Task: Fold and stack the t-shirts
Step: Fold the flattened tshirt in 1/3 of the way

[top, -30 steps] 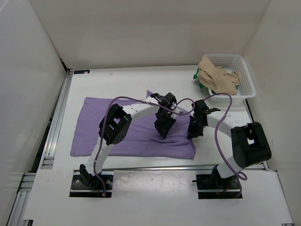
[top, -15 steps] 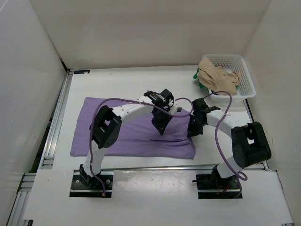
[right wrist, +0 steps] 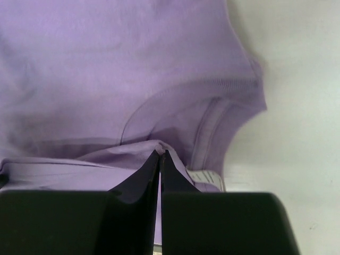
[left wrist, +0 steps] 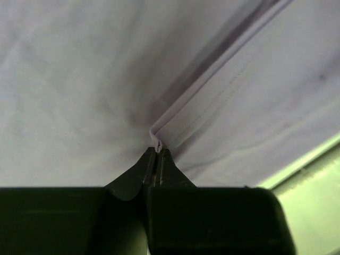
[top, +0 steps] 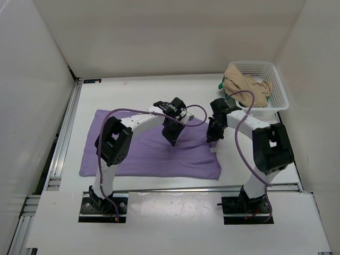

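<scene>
While gripped twice, the purple shirt [top: 133, 154] lies on the surface [top: 133, 95].
Left tool [left wrist: 157, 151] clamps a hem [left wrist: 212, 114] fold; right tool [right wrist: 160, 154] a fold by the collar [right wrist: 212, 125].

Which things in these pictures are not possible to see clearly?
- Top view: green t-shirt, mostly hidden behind the tan t-shirt.
- Top view: lavender t-shirt, its middle covered by left arm and right arm.
- Wrist views: most of the lavender t-shirt, cut off by frame edges.

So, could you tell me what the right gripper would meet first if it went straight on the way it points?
The lavender t-shirt: the right gripper is shut on a fold of it, with more cloth, then probably the table, just beyond.
</scene>
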You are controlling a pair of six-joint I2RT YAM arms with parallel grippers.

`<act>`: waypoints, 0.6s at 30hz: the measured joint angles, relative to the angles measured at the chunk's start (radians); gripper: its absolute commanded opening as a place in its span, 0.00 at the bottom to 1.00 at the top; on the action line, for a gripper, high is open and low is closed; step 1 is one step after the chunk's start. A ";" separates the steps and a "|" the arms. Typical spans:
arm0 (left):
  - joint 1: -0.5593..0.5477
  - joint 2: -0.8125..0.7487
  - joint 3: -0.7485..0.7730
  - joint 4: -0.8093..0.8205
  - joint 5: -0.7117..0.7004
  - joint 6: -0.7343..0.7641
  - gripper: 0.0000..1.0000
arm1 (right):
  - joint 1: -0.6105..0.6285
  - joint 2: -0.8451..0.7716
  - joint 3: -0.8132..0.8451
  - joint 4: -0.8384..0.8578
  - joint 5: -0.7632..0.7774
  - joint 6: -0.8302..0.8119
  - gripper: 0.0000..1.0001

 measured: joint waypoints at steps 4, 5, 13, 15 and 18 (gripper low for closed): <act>0.010 0.023 0.000 0.019 -0.035 0.000 0.10 | 0.002 0.051 0.037 -0.011 0.001 0.001 0.00; 0.012 0.025 0.000 0.023 -0.042 0.000 0.10 | 0.002 0.058 0.043 -0.013 0.001 0.002 0.00; 0.012 0.026 -0.003 0.055 -0.109 0.000 0.10 | -0.008 0.078 0.077 -0.037 0.003 0.024 0.23; 0.012 0.026 -0.003 0.055 -0.126 0.000 0.10 | -0.010 0.084 0.094 -0.038 0.003 0.025 0.23; 0.012 0.026 -0.004 0.058 -0.157 0.000 0.10 | -0.011 0.085 0.117 -0.037 0.006 0.026 0.27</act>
